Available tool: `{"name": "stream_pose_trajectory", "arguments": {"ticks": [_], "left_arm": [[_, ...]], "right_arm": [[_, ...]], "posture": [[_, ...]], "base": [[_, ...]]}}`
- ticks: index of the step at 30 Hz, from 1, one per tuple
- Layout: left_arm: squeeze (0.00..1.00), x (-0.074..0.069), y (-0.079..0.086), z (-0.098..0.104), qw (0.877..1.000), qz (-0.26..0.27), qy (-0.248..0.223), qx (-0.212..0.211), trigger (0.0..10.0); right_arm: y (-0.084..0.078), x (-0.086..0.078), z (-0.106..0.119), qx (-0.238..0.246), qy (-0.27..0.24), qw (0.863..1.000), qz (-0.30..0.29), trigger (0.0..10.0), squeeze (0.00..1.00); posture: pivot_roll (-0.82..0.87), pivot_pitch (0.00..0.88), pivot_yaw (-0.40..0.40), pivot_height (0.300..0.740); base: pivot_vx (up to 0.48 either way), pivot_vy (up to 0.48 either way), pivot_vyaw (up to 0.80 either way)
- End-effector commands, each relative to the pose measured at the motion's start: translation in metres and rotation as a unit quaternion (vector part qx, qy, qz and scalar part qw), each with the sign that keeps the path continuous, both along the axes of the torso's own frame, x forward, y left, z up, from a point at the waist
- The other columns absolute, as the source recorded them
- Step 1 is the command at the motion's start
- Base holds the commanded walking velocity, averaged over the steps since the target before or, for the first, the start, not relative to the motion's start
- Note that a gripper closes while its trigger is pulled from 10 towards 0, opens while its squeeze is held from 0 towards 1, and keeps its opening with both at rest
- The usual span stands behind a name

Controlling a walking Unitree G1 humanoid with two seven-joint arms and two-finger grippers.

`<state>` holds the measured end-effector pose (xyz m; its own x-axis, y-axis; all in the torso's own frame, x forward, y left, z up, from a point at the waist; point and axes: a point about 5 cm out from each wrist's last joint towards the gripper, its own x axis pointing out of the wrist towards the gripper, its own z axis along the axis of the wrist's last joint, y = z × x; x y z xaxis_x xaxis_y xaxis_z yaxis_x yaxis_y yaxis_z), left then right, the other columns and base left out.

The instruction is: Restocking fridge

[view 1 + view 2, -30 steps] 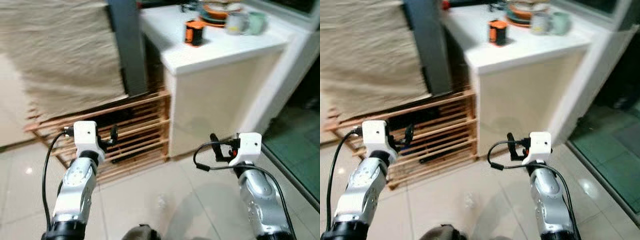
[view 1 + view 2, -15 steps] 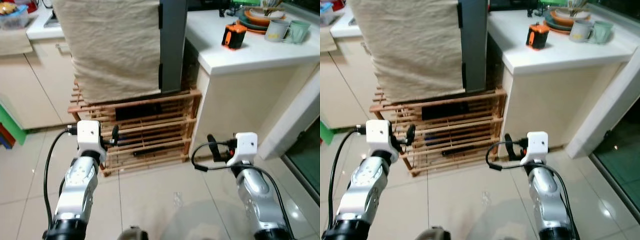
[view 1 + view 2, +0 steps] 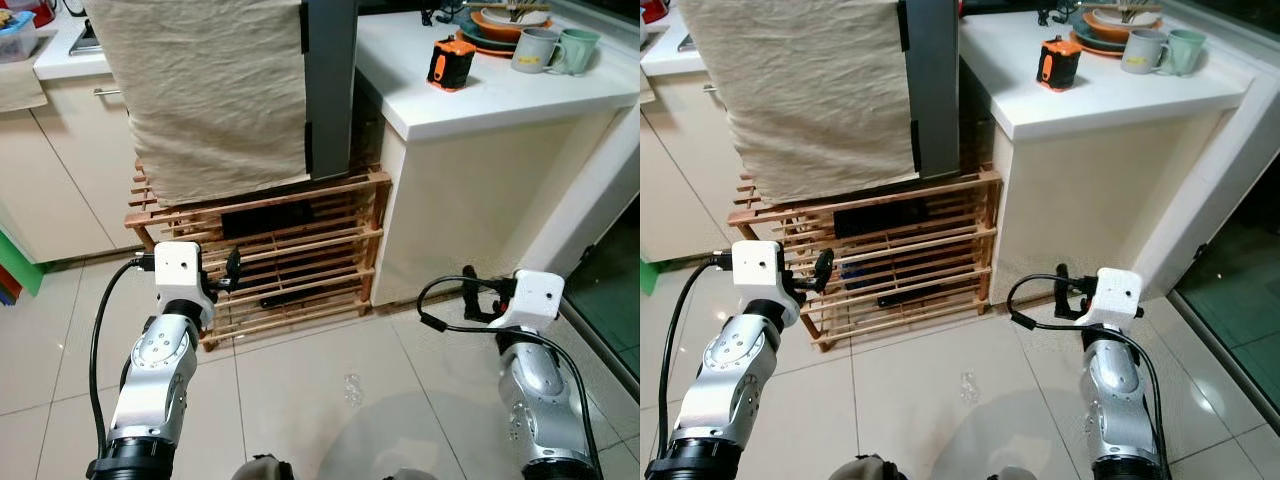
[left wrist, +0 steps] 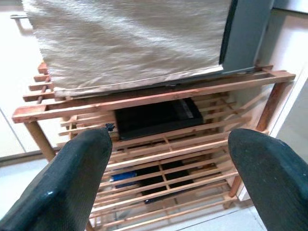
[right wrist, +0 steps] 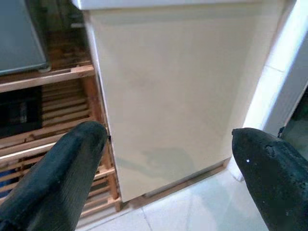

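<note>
Left eye view: the fridge, grey and half draped in a beige cloth, stands on a slatted wooden rack straight ahead, its door closed.
Left gripper: raised before the rack, fingers spread wide, holding nothing.
Right gripper: raised toward the cream counter side, fingers wide apart, also empty.
Counter: just right of the fridge, carrying an orange-and-black can, two mugs and stacked dishes.
Stage: judged to be the approach; nothing picked up for stocking.
Risk: the cloth hides much of the fridge front, so a reach could snag fabric.
Risk: the rack juts out low, so a forward step could knock it.
</note>
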<state>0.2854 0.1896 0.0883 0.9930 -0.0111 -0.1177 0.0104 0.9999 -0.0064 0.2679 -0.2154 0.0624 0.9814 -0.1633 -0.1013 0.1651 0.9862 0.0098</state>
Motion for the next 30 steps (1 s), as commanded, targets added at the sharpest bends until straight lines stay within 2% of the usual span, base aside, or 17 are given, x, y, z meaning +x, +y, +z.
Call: {"name": "stream_pose_trajectory", "arguments": {"ticks": [1,5,7,10,11,12,23,30], "left_arm": [[1.0,0.001,0.001,0.007,1.0,-0.001,-0.016,0.005,10.0],[1.0,0.002,0.002,0.013,0.999,0.009,-0.038,-0.007,10.0],[1.0,0.002,0.003,0.012,0.999,0.012,-0.034,-0.006,10.0],[1.0,0.002,0.0,0.013,0.999,-0.004,-0.039,-0.028,10.0],[0.0,0.002,0.0,0.014,0.999,-0.006,-0.039,-0.022,10.0],[0.0,0.002,0.001,0.015,0.999,-0.003,-0.041,-0.011,10.0],[0.0,0.002,0.007,0.01,0.999,0.016,-0.03,-0.033,10.0],[0.0,0.003,0.009,0.009,0.999,0.021,-0.027,-0.035,10.0]], "right_arm": [[0.004,0.003,0.007,-0.003,-0.017,1.0,0.003,10.0,1.0],[0.019,0.003,0.011,0.042,-0.043,0.996,0.07,10.0,1.0],[0.024,0.004,0.012,0.022,-0.038,0.996,0.078,10.0,1.0],[0.027,0.005,0.007,0.005,-0.015,0.997,0.076,10.0,1.0],[0.028,0.005,0.006,0.002,-0.012,0.997,0.082,10.0,1.0],[0.029,0.005,0.006,-0.001,-0.01,0.996,0.085,10.0,0.0],[0.03,0.005,0.001,0.012,0.006,0.996,0.087,10.0,0.0],[0.027,0.009,0.0,-0.004,0.011,0.996,0.087,10.0,0.0]], "posture": [[-0.12,0.015,0.039,0.706],[-0.12,0.019,0.038,0.706],[-0.13,0.021,0.037,0.706],[-0.12,0.023,0.037,0.706],[-0.12,0.023,0.037,0.706],[-0.12,0.025,0.039,0.706],[-0.11,0.019,0.036,0.706],[-0.11,0.0,0.035,0.706]], "base": [[0.0,0.0,0.0],[0.0,0.0,0.0],[0.0,0.0,0.0],[0.0,0.0,0.0],[0.0,0.0,0.0],[0.0,0.0,0.0],[0.349,0.221,0.0],[0.347,0.323,0.0]]}}
